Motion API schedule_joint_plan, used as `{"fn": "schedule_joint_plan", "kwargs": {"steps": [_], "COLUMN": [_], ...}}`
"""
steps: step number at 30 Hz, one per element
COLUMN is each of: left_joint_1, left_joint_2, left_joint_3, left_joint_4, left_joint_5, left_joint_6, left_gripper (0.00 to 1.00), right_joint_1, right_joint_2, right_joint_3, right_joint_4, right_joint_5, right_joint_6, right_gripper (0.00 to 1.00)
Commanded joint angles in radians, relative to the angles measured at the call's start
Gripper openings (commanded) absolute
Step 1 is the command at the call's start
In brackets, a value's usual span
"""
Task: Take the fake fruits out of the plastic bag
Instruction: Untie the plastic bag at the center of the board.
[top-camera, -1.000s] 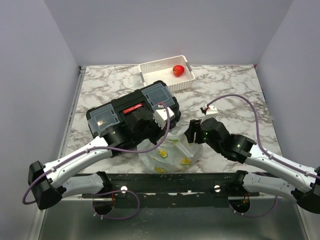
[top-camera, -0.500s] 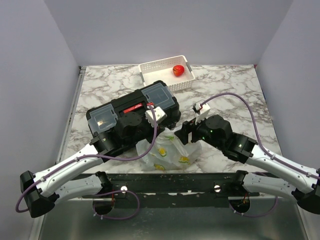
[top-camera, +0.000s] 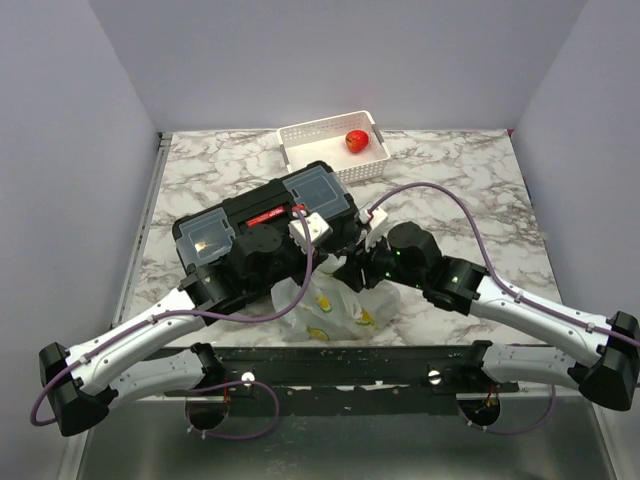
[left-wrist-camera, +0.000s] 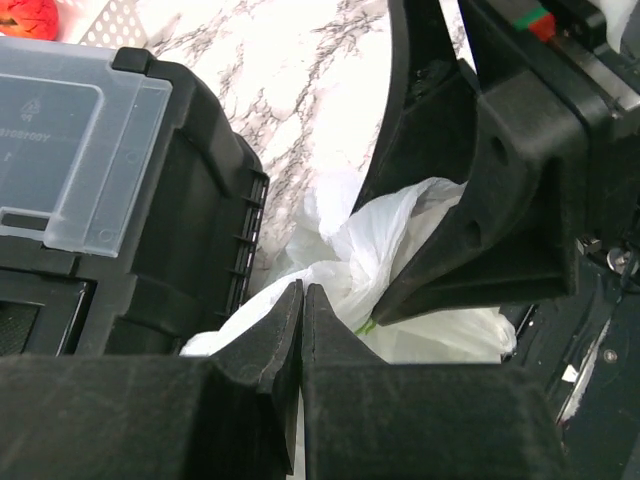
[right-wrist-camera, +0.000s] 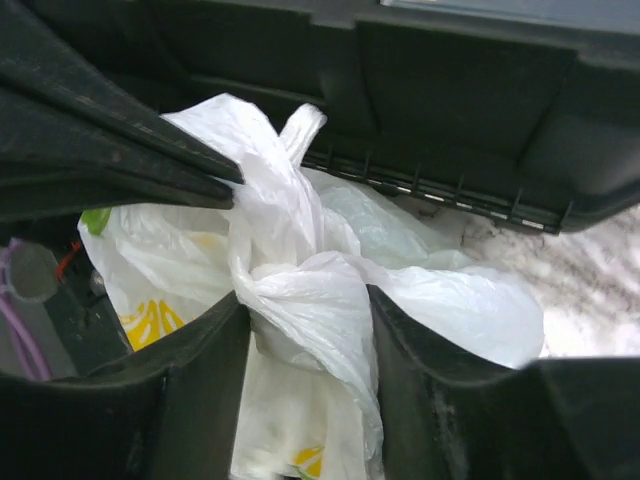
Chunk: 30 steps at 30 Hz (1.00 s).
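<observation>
Marbled white bench (top-camera: 470, 190) is filling the floor of a plain pale-walled enclosure, and both arms are reaching in over its near edge. The left tool (left-wrist-camera: 302, 300) is closing its 2 fingers flat against each other, and a fold of the plastic bag (top-camera: 335, 310) is being pinched at their tips. The right tool (right-wrist-camera: 305, 310) is facing the left one from the opposite side, and its fingers are pressing on either side of the bag's twisted knot, so the bunched film is filling the gap between them. The bag is lying on the bench directly under both tools, with yellow patches (right-wrist-camera: 150, 320) printed on its thin white skin below the right tool's fingers. A black toolbox (top-camera: 225, 225) with clear lid compartments is sitting just beyond the left tool, its side wall touching or nearly touching the bag. Farther beyond both tools, a white perforated basket (top-camera: 310, 145) is holding 1 red fake fruit (top-camera: 356, 140), well apart from the bag.
</observation>
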Motion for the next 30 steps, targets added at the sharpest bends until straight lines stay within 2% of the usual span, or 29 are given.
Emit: {"fn": "schedule_joint_plan", "kwargs": {"steps": [1,3,8,10,11,14,18,20,24,29,30], "left_joint_1": [-0.005,-0.005,-0.005,-0.005,-0.005,-0.004,-0.005,-0.005,-0.005,-0.005,-0.005], "left_joint_2": [-0.022,-0.028,-0.048,-0.062,-0.069,-0.093,-0.114,-0.119,-0.125,-0.133,-0.135], "left_joint_3": [0.003,-0.005,-0.016,-0.028,-0.033,-0.052,-0.069,-0.077,-0.081,-0.087,-0.087], "left_joint_4": [0.016,0.025,0.035,0.042,0.047,0.073,0.104,0.114,0.126,0.135,0.135], "left_joint_5": [-0.069,-0.090,-0.206,-0.284,-0.308,-0.316,-0.285,-0.264,-0.233,-0.205,-0.199], "left_joint_6": [0.015,0.016,0.011,0.013,0.018,0.033,0.033,0.032,0.033,0.036,0.036], "left_gripper": [0.00,0.00,0.00,0.00,0.00,0.00,0.00,0.00,0.00,0.00,0.00], "right_joint_1": [-0.001,-0.001,-0.001,-0.002,-0.002,-0.002,-0.002,-0.002,-0.003,-0.001,-0.002], "right_joint_2": [0.003,-0.034,-0.191,-0.244,-0.263,-0.324,-0.381,-0.394,-0.370,-0.279,-0.271], "right_joint_3": [-0.005,-0.031,-0.129,-0.125,-0.119,-0.124,-0.127,-0.114,-0.054,0.074,0.085], "right_joint_4": [0.002,0.000,-0.006,-0.148,-0.247,-0.383,-0.475,-0.507,-0.498,-0.486,-0.471], "right_joint_5": [0.191,0.276,0.506,0.683,0.756,0.779,0.747,0.739,0.663,0.586,0.582], "right_joint_6": [0.063,0.098,0.245,0.416,0.511,0.612,0.646,0.651,0.552,0.418,0.397], "right_gripper": [0.41,0.35,0.34,0.19,0.16,0.16,0.24,0.34,0.55,0.67,0.72]}}
